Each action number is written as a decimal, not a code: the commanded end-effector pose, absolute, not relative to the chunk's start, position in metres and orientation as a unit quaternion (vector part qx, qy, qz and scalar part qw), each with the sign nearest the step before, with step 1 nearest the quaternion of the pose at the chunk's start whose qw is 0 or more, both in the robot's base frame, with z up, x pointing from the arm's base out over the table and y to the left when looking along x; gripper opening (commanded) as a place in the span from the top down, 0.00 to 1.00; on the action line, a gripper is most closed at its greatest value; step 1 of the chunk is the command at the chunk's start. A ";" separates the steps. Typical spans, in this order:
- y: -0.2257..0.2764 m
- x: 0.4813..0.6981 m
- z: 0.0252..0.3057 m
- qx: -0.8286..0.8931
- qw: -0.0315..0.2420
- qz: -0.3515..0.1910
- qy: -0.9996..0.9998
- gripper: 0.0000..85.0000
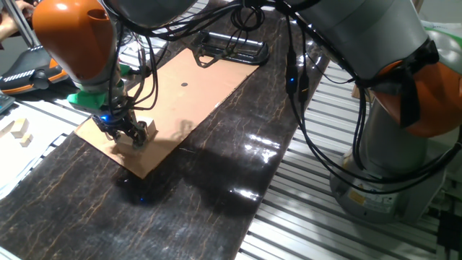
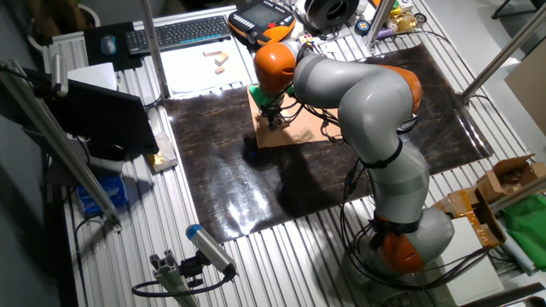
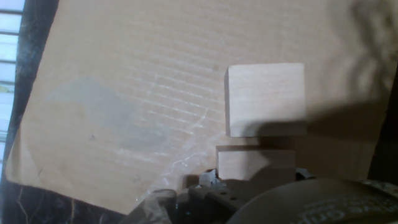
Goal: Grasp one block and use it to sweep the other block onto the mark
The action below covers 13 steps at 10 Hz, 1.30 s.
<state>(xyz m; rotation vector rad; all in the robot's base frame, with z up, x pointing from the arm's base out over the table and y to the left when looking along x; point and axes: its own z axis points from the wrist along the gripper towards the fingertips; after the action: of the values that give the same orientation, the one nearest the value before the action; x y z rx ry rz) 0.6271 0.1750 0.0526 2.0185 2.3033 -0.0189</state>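
- Gripper (image 1: 130,134) down at the cardboard sheet's (image 1: 195,94) near corner; closed on a wooden block (image 3: 256,165) (grip partly hidden).
- Second block (image 3: 266,99) just beyond it.
- Mark (image 1: 184,84) well apart.

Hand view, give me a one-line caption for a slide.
Two wooden blocks on cardboard: the far block lies just ahead of the near block, which sits at the claw.
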 end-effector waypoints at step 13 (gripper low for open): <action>0.168 0.625 0.052 0.669 0.040 -0.013 0.742 0.99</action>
<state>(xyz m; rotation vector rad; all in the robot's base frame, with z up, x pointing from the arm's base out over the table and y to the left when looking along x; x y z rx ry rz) 0.6251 0.1681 0.0523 2.0485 2.2752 -0.0414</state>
